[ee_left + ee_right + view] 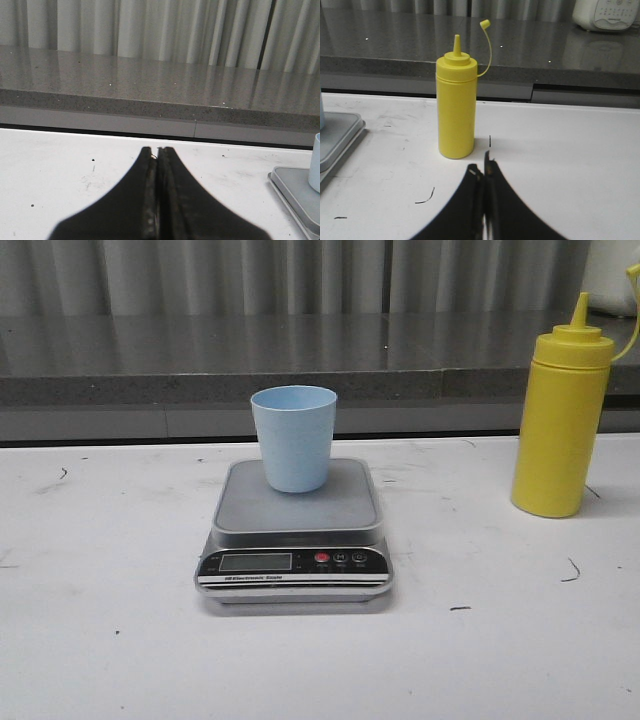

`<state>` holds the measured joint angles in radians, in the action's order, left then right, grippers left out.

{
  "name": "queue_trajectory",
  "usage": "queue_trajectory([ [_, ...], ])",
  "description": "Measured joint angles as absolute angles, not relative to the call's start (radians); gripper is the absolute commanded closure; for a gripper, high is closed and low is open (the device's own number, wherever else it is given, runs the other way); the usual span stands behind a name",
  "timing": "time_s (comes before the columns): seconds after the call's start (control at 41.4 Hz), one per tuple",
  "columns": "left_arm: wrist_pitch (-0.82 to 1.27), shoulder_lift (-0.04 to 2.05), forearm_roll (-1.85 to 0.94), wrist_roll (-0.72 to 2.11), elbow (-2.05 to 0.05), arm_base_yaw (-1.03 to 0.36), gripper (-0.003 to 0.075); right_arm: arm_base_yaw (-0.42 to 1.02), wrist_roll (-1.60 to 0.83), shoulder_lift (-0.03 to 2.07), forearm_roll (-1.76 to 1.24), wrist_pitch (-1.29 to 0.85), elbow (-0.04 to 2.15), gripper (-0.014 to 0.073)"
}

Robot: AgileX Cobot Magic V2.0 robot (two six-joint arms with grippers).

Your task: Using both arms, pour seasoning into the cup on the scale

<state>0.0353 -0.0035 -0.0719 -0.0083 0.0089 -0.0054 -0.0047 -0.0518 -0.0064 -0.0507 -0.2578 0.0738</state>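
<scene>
The pale blue cup (294, 437) stands upright on the steel platform of the silver scale (294, 515) at the table's middle. The yellow seasoning bottle (559, 420) stands upright at the right, its tethered cap off the nozzle. Neither arm shows in the front view. In the left wrist view my left gripper (158, 150) is shut and empty, with the scale's corner (295, 187) and the cup's edge (315, 162) off to one side. In the right wrist view my right gripper (483, 162) is shut and empty, a short way before the bottle (456, 107).
A grey stone ledge (200, 360) runs along the back of the white table (100, 640), with a pleated curtain behind. A white appliance (605, 14) sits on the ledge near the bottle. The scale's edge (340, 137) shows in the right wrist view.
</scene>
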Motion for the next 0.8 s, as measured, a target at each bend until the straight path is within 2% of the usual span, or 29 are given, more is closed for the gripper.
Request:
queue_trajectory([
  [0.338, 0.035, -0.004, -0.072, -0.008, 0.009, -0.005, 0.0740, -0.011, -0.055, -0.011, -0.051, -0.069, -0.027, 0.0662],
  [0.797, 0.035, -0.004, -0.072, -0.008, 0.009, -0.005, 0.0740, 0.036, -0.055, -0.011, -0.073, -0.051, -0.027, 0.0662],
])
